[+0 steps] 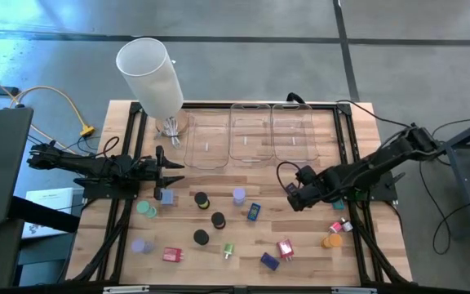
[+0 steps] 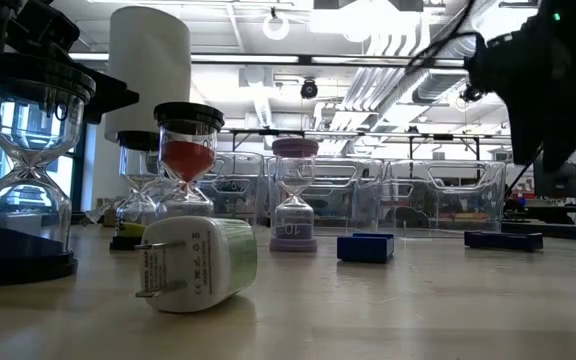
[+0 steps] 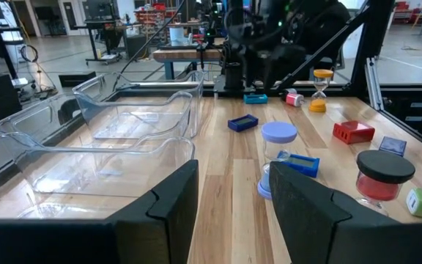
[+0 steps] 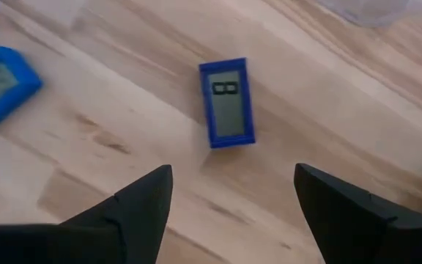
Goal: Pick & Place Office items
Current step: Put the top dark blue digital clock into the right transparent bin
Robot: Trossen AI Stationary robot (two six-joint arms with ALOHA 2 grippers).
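Blue timer (image 4: 227, 103), grey screen; black-capped hourglass (image 2: 189, 160), red sand.

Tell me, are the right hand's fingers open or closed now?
Open. In the right wrist view, the right hand shows both dark fingers far apart, nothing between them, above a blue timer lying flat on the table.

three clear trays (image 1: 250, 131), one white cylinder (image 1: 152, 75)

Bright, even overhead light fills the room. Ceiling lamps (image 2: 276, 25) glare in the low view, where the near white plug (image 2: 196, 263) looks soft; the bench (image 1: 243, 245) carries faint shadows.
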